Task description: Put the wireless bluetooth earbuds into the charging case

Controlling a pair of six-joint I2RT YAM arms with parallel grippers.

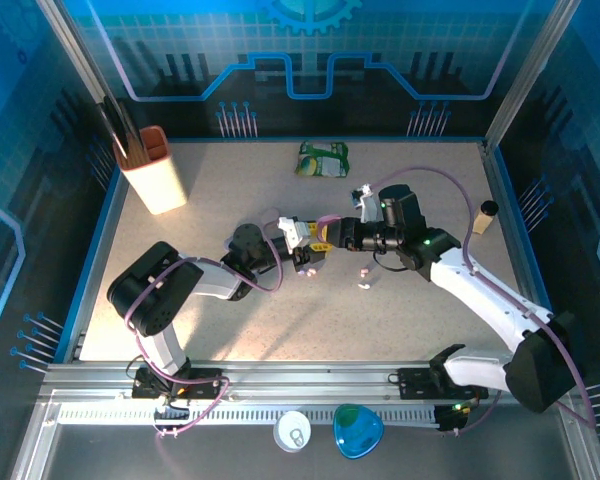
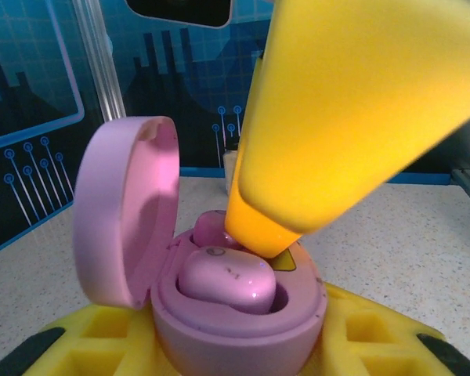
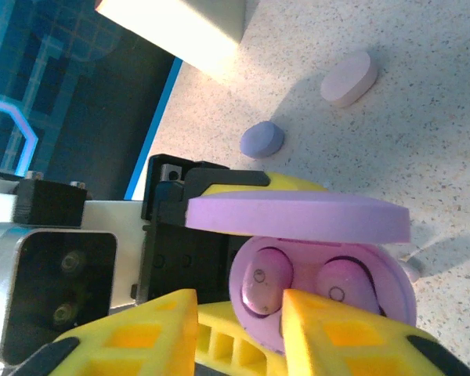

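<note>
The top view looks down from high above and behind the arm bases, far enough off to take in the whole table, its near edge at the bottom. The left wrist camera sits low and very close, facing right across the open charging case. The right wrist camera, equally close, faces left and downward onto the same charging case. Both wrist views share it, from opposite sides, at mid-table.

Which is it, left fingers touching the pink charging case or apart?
Touching. Left wrist view: the open pink charging case sits wedged between the yellow left fingers, flush against both, no gap.
</note>
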